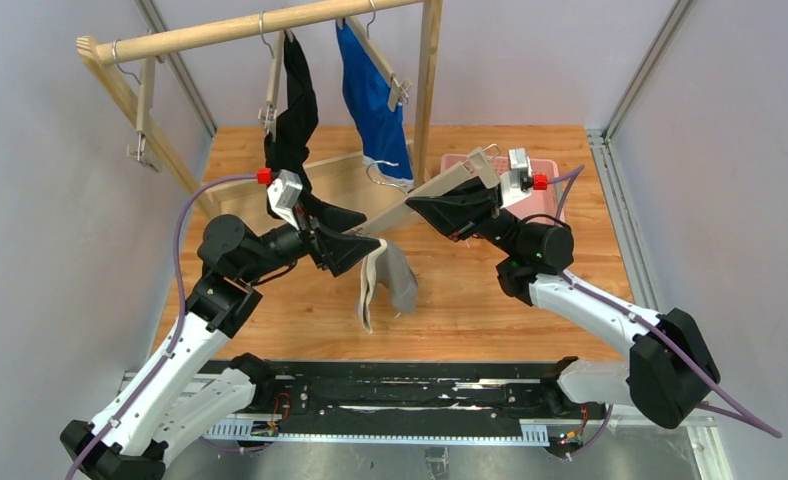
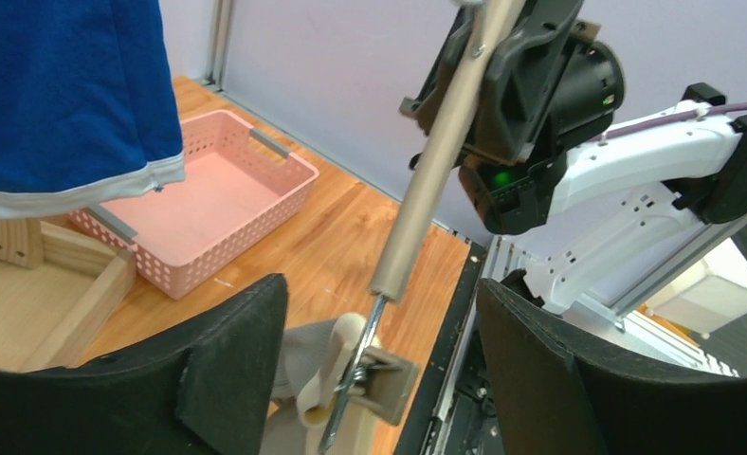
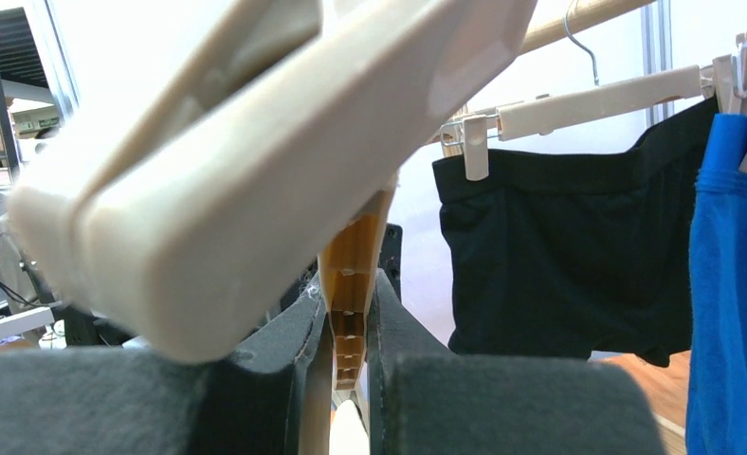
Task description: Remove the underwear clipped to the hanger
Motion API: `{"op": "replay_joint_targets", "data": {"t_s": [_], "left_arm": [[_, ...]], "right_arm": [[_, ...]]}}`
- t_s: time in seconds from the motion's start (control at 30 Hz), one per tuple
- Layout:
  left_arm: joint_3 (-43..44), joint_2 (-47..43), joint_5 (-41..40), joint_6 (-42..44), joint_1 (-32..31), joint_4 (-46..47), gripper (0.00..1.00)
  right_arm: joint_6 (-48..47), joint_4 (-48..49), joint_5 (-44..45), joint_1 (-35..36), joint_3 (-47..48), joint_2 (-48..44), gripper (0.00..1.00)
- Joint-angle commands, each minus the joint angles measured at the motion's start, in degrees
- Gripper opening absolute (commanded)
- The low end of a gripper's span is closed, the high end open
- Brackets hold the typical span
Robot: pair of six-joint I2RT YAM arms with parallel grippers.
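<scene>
My right gripper [image 1: 432, 205] is shut on the bar of a beige clip hanger [image 1: 410, 208] and holds it off the rack, tilted down to the left. The grey underwear [image 1: 386, 280] hangs from the hanger's lower clip [image 2: 381, 381]. My left gripper [image 1: 362, 250] is open, its fingers either side of that clip and the grey cloth [image 2: 305, 358]. In the right wrist view the pads [image 3: 299, 351] press on the hanger bar [image 3: 351, 275], and the upper clip [image 3: 256, 142] is empty. The black underwear [image 1: 295, 110] and the blue underwear [image 1: 375, 95] hang clipped on the rack.
A wooden rack [image 1: 260, 30] spans the back, with an empty hanger [image 1: 145, 110] at its left and a post [image 1: 428, 80] at its right. A pink basket [image 1: 546, 200] stands behind my right gripper; it also shows in the left wrist view [image 2: 209, 204]. A black rail [image 1: 400, 390] runs along the near edge.
</scene>
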Motion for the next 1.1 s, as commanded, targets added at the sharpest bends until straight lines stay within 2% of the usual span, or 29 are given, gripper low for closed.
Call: {"op": "replay_joint_targets", "data": {"t_s": [0.0, 0.17, 0.27, 0.3, 0.4, 0.47, 0.57, 0.67, 0.83, 1.07], "left_arm": [[-1.61, -0.4, 1.31, 0.75, -0.29, 0.57, 0.76], [-2.66, -0.96, 1.51, 0.81, -0.3, 0.22, 0.68], [-3.93, -1.65, 2.07, 0.67, -0.3, 2.43, 0.56], [-4.32, -1.97, 2.07, 0.49, -0.3, 3.42, 0.49], [-5.12, -3.42, -0.85, 0.77, -0.3, 4.54, 0.04], [-5.43, -4.46, -2.24, 1.32, -0.36, 4.8, 0.0], [-5.24, -5.42, -2.52, 1.48, -0.31, 4.63, 0.02], [-3.46, -5.46, -3.93, 1.27, -0.31, 1.71, 0.25], [2.69, -2.46, -3.3, 2.91, -0.3, -4.73, 0.49], [4.6, -1.22, -1.41, 2.13, -0.3, -3.25, 0.52]], "right_arm": [[-1.53, 0.5, -0.21, 0.24, 0.22, -3.09, 0.01], [-2.75, -1.62, -0.02, 0.25, 0.01, -4.62, 0.01], [-3.03, -2.26, 0.05, 0.19, -0.08, -4.83, 0.01], [-3.0, -2.3, 0.05, 0.22, -0.12, -4.78, 0.01], [-2.91, -2.73, 0.06, 0.18, -0.3, -4.58, 0.01], [-2.83, -2.85, 0.02, 0.19, -0.42, -4.49, 0.01], [-2.82, -3.26, 0.03, 0.25, -0.45, -4.44, 0.01], [-2.56, -3.63, -0.16, 0.21, -0.21, -4.29, 0.01], [-1.59, -3.71, -0.93, 0.18, 0.24, -3.63, 0.01], [-1.14, -4.5, -2.13, 0.29, 0.48, -3.31, 0.01]]}}
